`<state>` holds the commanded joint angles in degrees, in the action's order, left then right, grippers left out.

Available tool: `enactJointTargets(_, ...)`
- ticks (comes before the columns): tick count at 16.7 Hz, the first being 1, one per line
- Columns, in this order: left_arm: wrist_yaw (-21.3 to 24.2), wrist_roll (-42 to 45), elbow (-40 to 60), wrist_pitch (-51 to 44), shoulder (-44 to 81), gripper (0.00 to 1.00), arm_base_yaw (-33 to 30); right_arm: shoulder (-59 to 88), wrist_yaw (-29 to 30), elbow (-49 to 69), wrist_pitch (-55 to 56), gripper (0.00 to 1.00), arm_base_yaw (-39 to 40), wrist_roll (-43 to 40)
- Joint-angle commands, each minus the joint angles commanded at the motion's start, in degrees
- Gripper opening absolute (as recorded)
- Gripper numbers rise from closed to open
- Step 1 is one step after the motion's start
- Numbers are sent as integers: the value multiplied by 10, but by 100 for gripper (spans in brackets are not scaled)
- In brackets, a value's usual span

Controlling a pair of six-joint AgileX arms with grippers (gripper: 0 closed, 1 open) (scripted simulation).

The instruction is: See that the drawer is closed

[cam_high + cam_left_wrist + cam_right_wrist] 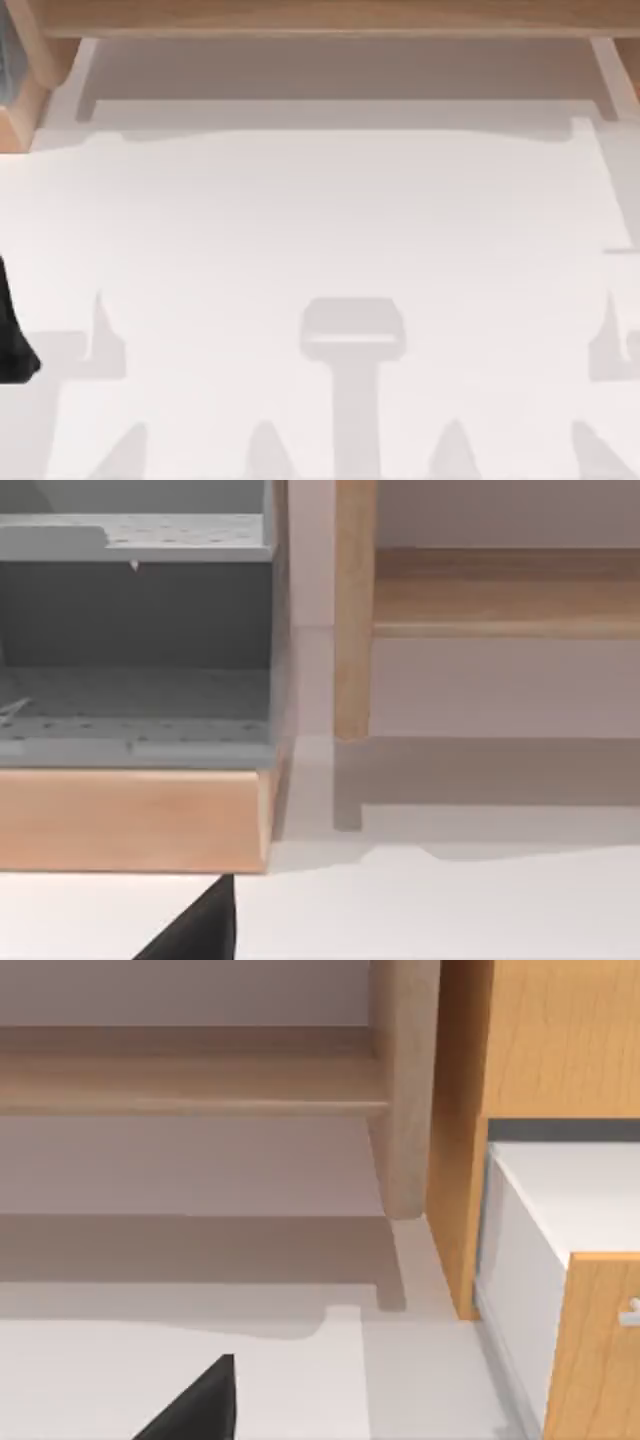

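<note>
1. White-walled drawer with a light-wood front (pixel 600 1345): stands pulled out of the orange-wood cabinet (pixel 520 1040), ahead of the right gripper (pixel 195 1405).
2. Likely rigid and slides easily; push the flat front, beside its small pale handle (pixel 630 1312).
3. Left gripper (pixel 195 925) faces grey shelving (pixel 135 610); the state of either grip cannot be told.

matt white table (pixel 330 220), wood-grain drawer (pixel 600 1350) front.

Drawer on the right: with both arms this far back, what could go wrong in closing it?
1. The drawer stands pulled out of its wooden cabinet; an off-centre push on its wooden front might skew and jam it.
2. A hasty approach by the right claw could clip the small handle.
</note>
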<state>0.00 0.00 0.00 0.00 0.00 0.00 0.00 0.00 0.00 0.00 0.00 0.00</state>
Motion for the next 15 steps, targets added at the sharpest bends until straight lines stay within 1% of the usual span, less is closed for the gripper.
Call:
enactJointTargets(3,0,0,0,0,0,100,0,8,-8,4,8,100,-8,0)
enactJointTargets(5,0,0,0,0,0,100,0,40,-39,18,38,100,-39,0)
enactJointTargets(8,0,0,0,0,0,100,0,133,-115,48,109,100,-116,1)
enactJointTargets(15,0,0,0,0,0,100,0,437,-330,130,308,100,-333,6)
